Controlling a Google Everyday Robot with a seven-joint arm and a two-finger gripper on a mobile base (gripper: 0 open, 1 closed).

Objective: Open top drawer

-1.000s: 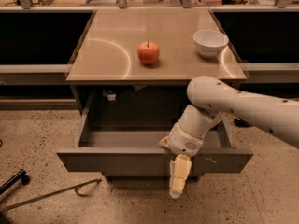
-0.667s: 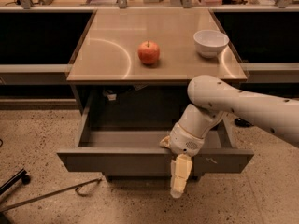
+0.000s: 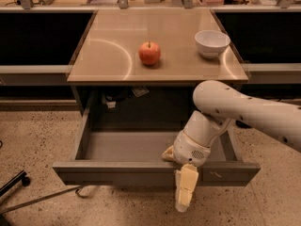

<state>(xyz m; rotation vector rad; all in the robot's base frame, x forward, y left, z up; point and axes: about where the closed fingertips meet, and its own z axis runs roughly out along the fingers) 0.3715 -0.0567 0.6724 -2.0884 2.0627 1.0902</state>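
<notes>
The top drawer [image 3: 117,172] is a wide grey metal drawer pulled far out from under the table, with its shallow grey tray [image 3: 127,145] showing. Small white scratches mark its flat front right of centre. My gripper [image 3: 181,182] sits at the drawer's front edge, right of centre. One cream finger [image 3: 186,192] hangs down over the outside of the front panel, and another part lies just inside the rim. My white arm reaches in from the right.
A tan tabletop [image 3: 113,41] above the drawer bears a red apple [image 3: 149,52] and a white bowl [image 3: 211,42]. Dark open bays flank the table. A thin rod [image 3: 42,199] and a dark wheel base [image 3: 11,185] lie on the speckled floor at the left.
</notes>
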